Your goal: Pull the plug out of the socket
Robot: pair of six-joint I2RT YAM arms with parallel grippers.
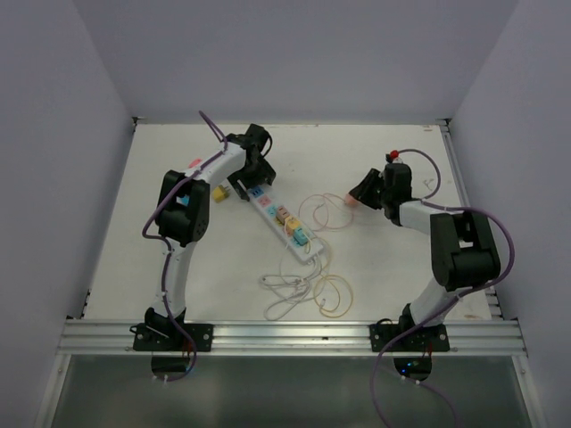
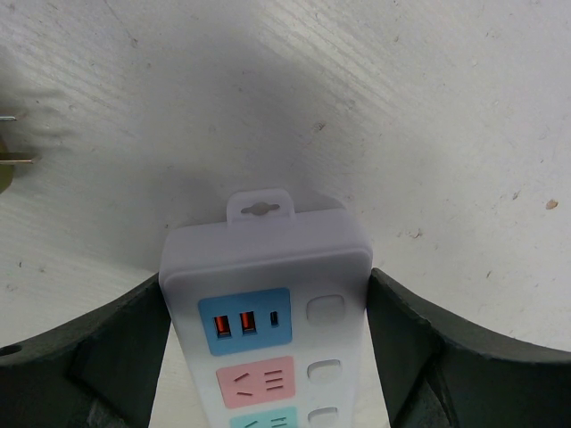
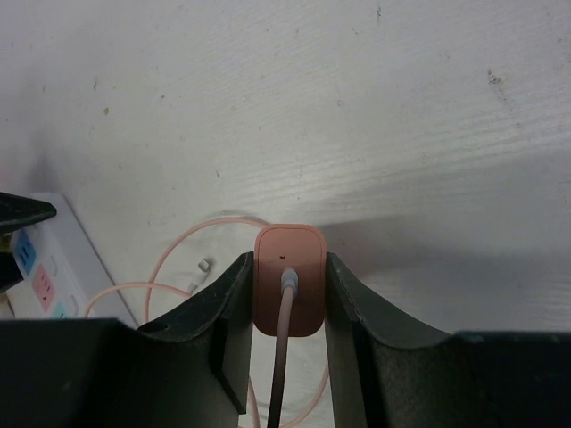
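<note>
The socket [image 1: 284, 217] is a long white power strip lying diagonally mid-table, with coloured outlet faces. My left gripper [image 1: 253, 175] is shut on its far end; in the left wrist view both black fingers [image 2: 406, 343] press the sides of the socket [image 2: 268, 259] beside its blue USB face. The plug [image 3: 288, 267] is a salmon-pink block with a pink cable out of its back. My right gripper [image 3: 287, 260] is shut on it, holding the plug [image 1: 351, 201] clear of the strip, off to its right.
A loose yellow plug [image 1: 217, 194] lies left of the strip, its prongs [image 2: 16, 160] at the left wrist view's edge. Small coloured plugs [image 1: 294, 228] sit in the strip. White cord [image 1: 285, 285] and cable loops [image 1: 335, 299] lie near the front. Walls enclose the table.
</note>
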